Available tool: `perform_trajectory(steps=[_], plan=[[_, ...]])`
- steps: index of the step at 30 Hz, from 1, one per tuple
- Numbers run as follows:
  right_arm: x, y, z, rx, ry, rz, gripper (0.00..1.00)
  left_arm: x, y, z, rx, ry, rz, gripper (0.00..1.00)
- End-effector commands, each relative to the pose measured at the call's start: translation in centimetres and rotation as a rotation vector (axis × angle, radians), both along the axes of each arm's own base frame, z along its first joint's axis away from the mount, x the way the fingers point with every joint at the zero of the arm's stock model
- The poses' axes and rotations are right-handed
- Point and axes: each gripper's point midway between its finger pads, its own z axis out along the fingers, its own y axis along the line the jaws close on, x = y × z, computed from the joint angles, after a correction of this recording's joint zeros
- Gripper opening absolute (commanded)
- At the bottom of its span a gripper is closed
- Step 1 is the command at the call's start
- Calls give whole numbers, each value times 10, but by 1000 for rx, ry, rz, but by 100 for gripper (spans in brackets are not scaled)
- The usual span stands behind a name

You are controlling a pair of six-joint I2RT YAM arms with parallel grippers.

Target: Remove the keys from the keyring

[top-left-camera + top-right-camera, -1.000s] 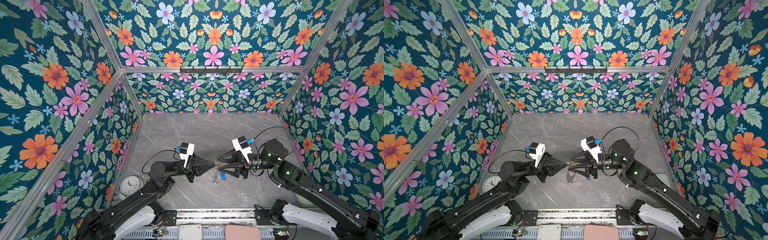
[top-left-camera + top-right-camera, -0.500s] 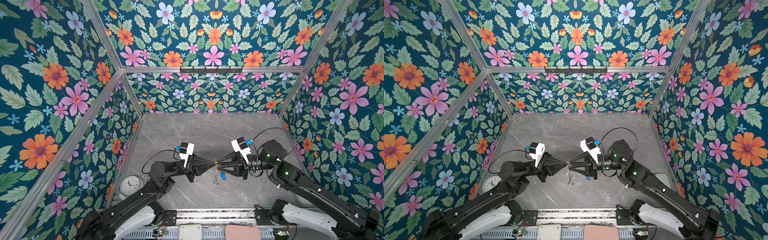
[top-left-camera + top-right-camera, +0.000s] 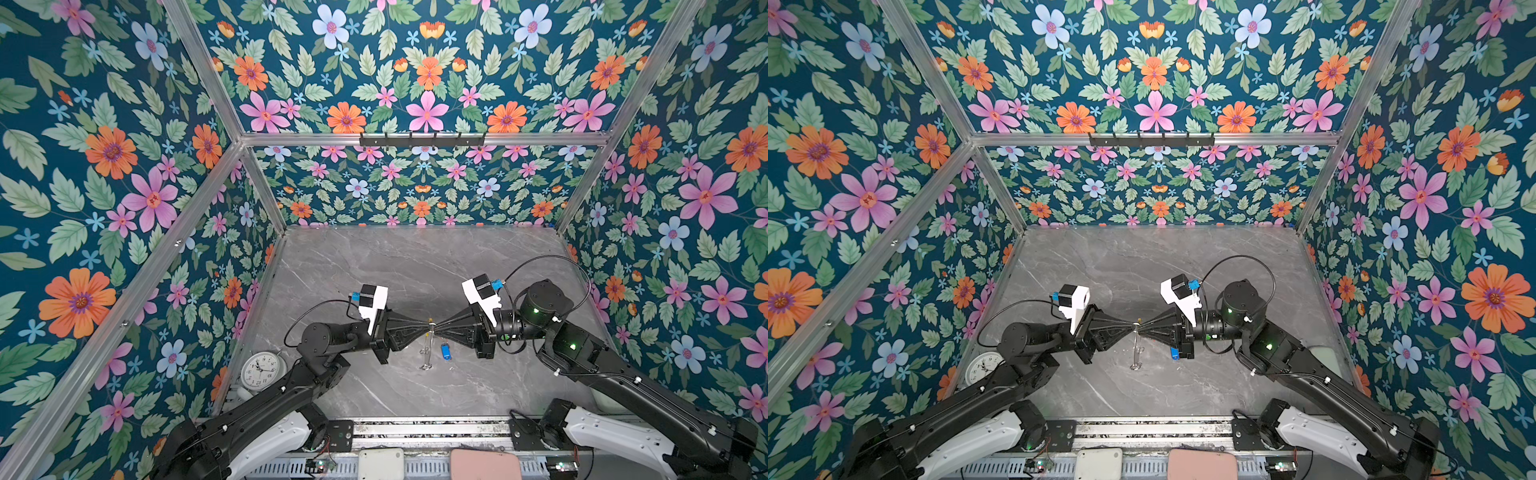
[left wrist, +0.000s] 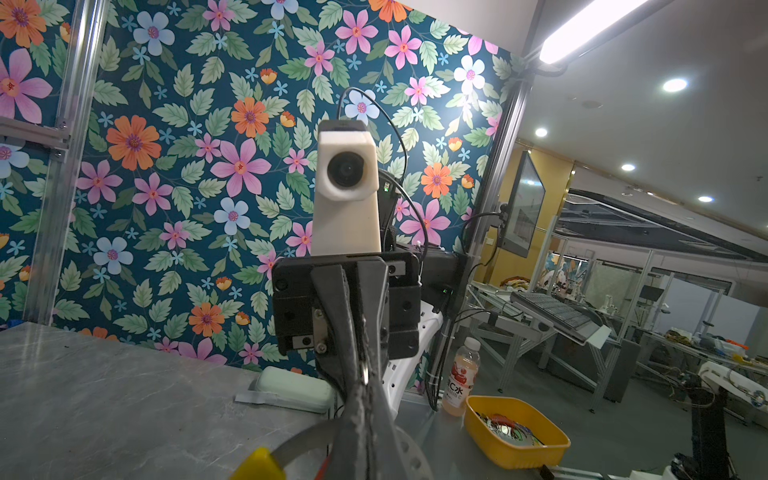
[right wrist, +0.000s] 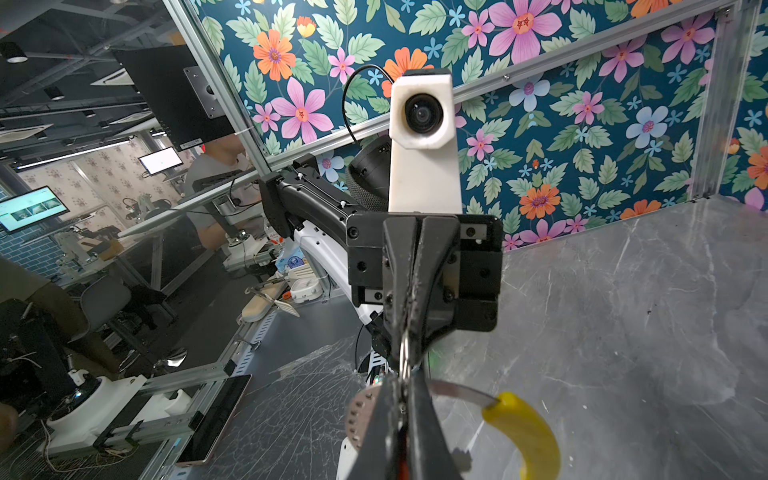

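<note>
In both top views the left gripper (image 3: pixel 423 330) and the right gripper (image 3: pixel 439 330) meet tip to tip. Both are pressed together on the top of the keyring (image 3: pixel 428 349), which hangs edge-on below them over the table (image 3: pixel 374 257). The blue-tagged key (image 3: pixel 445 351) lies free on the table just beside the keyring, on the right gripper's side. If the arms pull unevenly, the thin hoop may twist, slip from one pinch and drop.

In the left wrist view the yellow sleeve (image 4: pixel 259 465) is beside the left fingers (image 4: pixel 361 428). A red spot near it may be the second key, but I cannot be sure.

In the right wrist view the grey marble table looks smooth, so a fallen key would probably slide. Floral walls (image 5: pixel 582 124) stand behind the keyring, and in a top view a clock (image 3: pixel 261 370) stands well apart from it, on the left gripper's side.
</note>
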Motion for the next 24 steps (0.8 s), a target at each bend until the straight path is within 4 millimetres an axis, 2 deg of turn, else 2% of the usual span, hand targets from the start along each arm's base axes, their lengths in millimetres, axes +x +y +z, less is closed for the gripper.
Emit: perform_trajectory(steps=[1,5,6,9,11,18,24], plan=[[0,0,4,16,-16,1,4,0,2,4,-18,-19,10,0],[2,0,1,3,-13,-11,0,3,0,2,-4,1,19,0],[3,0,0,-3,-13,-15,0,4,0,1,1,7,22,3],[6,0,-6,-24,-13,-32,0,6,-1,-2,14,24,25,19],[7,0,-9,-51,-21,-40,0,7,-2,-4,26,37,28,26],[8,-4,-22,-143,-19,-46,0,11,-2,-16,121,96,42,31],[10,-7,-40,-250,5,-54,0,18,-7,-38,296,165,68,33]])
